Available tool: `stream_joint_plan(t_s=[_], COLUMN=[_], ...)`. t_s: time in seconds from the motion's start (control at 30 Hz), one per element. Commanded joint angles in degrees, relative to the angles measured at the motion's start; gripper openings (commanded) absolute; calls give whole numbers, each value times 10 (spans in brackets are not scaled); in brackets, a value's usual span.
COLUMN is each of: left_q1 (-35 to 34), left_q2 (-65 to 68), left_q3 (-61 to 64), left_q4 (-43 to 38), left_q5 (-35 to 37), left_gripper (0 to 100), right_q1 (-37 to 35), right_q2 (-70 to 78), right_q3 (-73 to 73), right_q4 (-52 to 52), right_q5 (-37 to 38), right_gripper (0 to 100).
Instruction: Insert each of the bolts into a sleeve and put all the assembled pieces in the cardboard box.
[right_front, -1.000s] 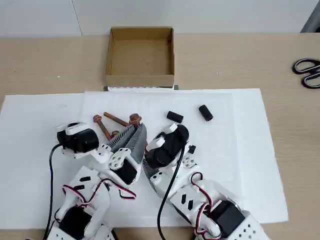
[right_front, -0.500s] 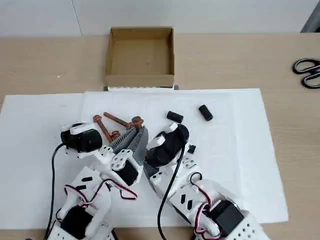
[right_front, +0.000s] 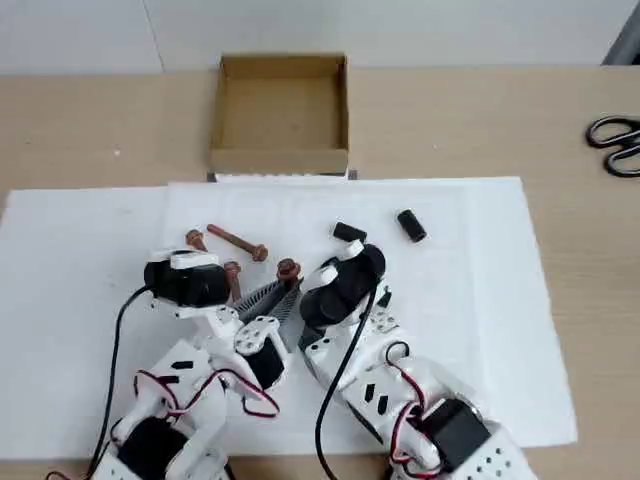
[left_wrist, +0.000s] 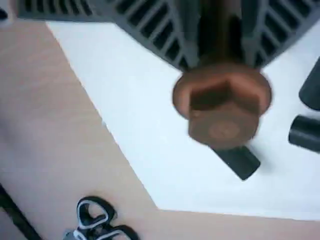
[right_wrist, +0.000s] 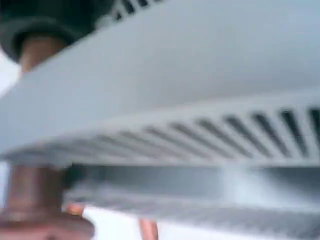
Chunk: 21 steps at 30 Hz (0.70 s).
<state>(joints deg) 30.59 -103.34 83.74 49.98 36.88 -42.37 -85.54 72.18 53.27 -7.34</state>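
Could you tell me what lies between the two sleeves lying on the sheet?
In the high view, only bare sheet separates the left sleeve from the right sleeve.

bolts (right_front: 238, 242): 4 | black sleeves (right_front: 411, 225): 2 lying plain in the high view, possibly a third close by, too small to be sure | cardboard box (right_front: 280, 160): 1 | scissors (right_front: 607, 143): 1 pair | arms (right_front: 190, 282): 2

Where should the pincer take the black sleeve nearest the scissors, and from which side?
Probably from above, closing across the round wall of the sleeve at mid-length. It lies on its side on the white sheet, apart from other parts; this leaves both ends free.
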Motion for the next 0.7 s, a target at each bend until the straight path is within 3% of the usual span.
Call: stream_joint_plan(t_s=[0.0,0.23,0.67], left_q1=[1,84,67], left_q2=[-4,-4,-4], left_q3=[-22,-22,-22], left_q4=[38,55,55], left_q5=[-16,-64,-80], left_gripper=[5,5,5], right_q1=[36,35,36], right_q2=[-5,-1,-5], right_q3=[-7,-5,-5], right_q4=[-31,-44,-40], right_q5=[8,8,8], right_gripper=[2,2,2])
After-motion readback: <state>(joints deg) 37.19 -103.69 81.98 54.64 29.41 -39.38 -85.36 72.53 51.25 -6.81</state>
